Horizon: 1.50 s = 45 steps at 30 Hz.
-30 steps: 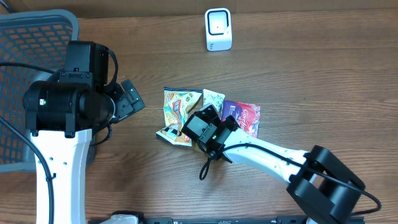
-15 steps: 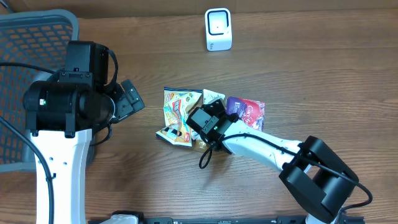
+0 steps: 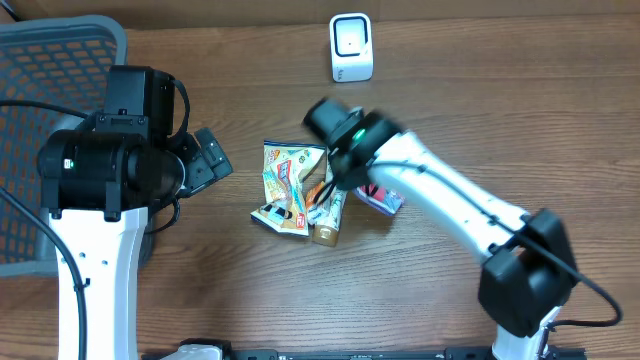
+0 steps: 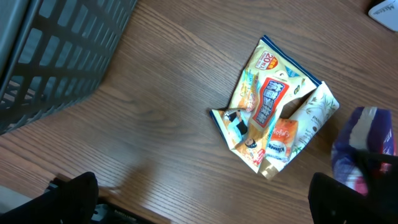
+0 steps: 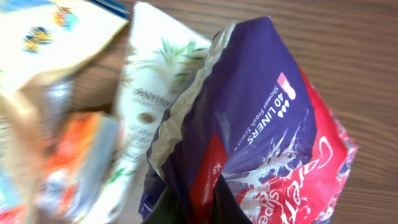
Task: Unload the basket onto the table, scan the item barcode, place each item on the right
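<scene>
The purple liner pack is pinched at one edge by the right gripper, whose jaws are closed tight on it, near the middle of the table. A white sachet and a yellow snack pack lie at its 9 o'clock. The scanner stands at 12 o'clock, well apart. Beyond the pile at 9 o'clock, the left gripper gapes wide and empty beside the basket.

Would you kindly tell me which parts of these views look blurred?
Overhead: the right arm is motion-smeared near its wrist. Left wrist: the purple liner pack is blurred, the yellow snack bag sharp. Right wrist: the pack's print is crisp, the packets left of it smeared.
</scene>
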Motion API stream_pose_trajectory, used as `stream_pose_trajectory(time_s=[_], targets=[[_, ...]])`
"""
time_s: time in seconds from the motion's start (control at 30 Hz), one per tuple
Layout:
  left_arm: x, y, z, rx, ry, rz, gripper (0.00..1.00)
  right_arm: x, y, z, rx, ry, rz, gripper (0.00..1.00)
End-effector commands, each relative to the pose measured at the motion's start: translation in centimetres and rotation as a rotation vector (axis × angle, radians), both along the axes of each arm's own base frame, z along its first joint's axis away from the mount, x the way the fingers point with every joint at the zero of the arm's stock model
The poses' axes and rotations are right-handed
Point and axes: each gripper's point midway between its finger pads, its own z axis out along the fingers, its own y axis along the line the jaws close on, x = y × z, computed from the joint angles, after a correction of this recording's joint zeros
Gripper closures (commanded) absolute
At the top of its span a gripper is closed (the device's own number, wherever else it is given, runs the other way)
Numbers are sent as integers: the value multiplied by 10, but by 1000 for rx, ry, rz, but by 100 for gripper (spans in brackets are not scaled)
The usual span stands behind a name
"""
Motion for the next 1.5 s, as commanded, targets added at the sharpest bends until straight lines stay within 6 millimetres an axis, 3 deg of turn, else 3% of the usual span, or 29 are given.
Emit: stream_pose_trajectory(time_s=[0.0, 0.13, 0.3, 0.53, 0.63, 0.7, 0.8, 0.9, 1.03, 1.17, 1.4, 1.47], targets=[[0, 4, -1, 5, 3, 29, 0, -15, 21, 36, 418, 216, 115, 96], [0, 4, -1, 5, 3, 29, 0, -13, 7, 62, 757, 344, 161, 96], [0, 4, -1, 5, 3, 29, 0, -8, -18, 79, 1024, 385, 157, 96], [0, 4, -1, 6, 3, 28, 0, -12, -44, 28, 1036, 473, 2, 96], [0, 4, -1, 5, 3, 29, 0, -10, -67, -14, 857, 480, -127, 96], [0, 4, -1, 5, 3, 29, 1, -3, -112, -48, 545, 432, -308, 96], [0, 4, -1, 5, 3, 29, 0, 4, -162, -59, 250, 349, -461, 92], [0, 4, -1, 5, 3, 29, 1, 12, -189, -52, 102, 280, -525, 81], [0, 4, -1, 6, 3, 28, 0, 23, -206, -38, 11, 216, -537, 44], [0, 4, -1, 5, 3, 29, 0, 26, -227, -23, -96, 168, -575, 28], [0, 4, -1, 5, 3, 29, 0, 20, -227, 7, -107, 198, -574, 23], [0, 4, -1, 5, 3, 29, 1, 17, -223, 13, -85, 217, -571, 10]])
